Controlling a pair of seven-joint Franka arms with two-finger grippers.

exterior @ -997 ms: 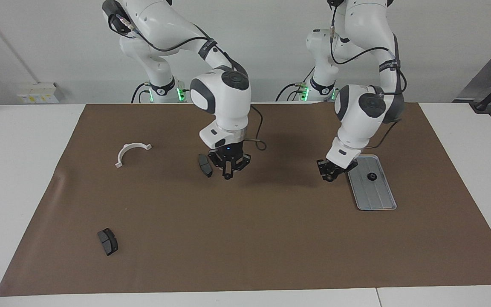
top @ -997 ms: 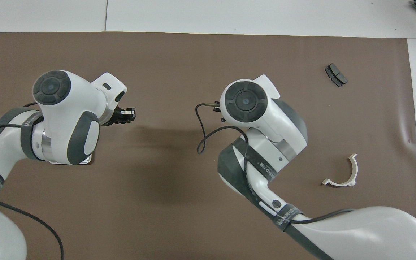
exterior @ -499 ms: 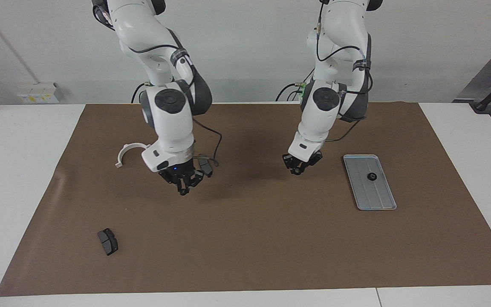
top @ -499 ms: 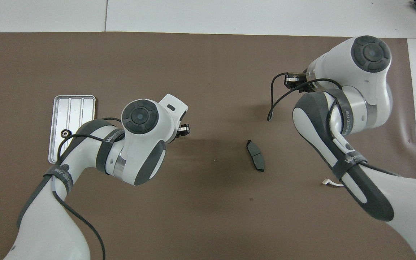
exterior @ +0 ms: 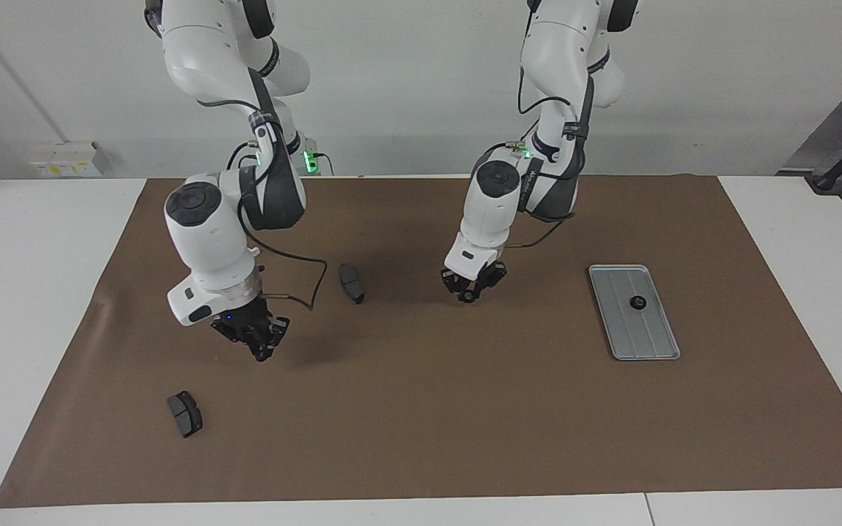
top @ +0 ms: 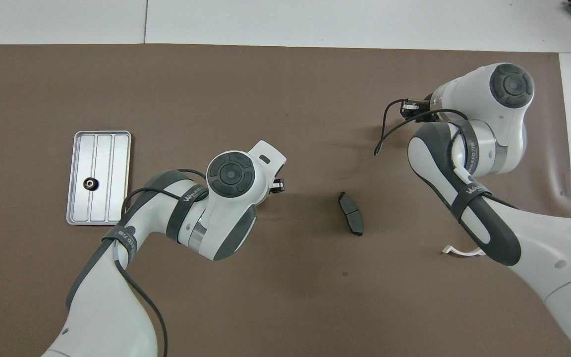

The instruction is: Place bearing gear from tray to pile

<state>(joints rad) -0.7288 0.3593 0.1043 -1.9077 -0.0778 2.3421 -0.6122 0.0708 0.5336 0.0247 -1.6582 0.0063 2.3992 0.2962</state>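
Toward its own arm's end of the bench from the left end effector (exterior: 471,294), whose opening we cannot tell, we see the bearing gear (exterior: 638,303) in the tray (exterior: 655,347); the closed right end effector (exterior: 262,349) is well apart.

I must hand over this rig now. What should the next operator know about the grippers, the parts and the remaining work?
Left gripper: empty, over bare mat between the tray and the nearer brake pad.
Right gripper: shut, empty, over the mat near the second brake pad.
Bearing gear: lying in the tray, at the left arm's end.
White bracket: mostly hidden under the right arm.
Done: nothing. Left: pick the gear, carry it to the pile.
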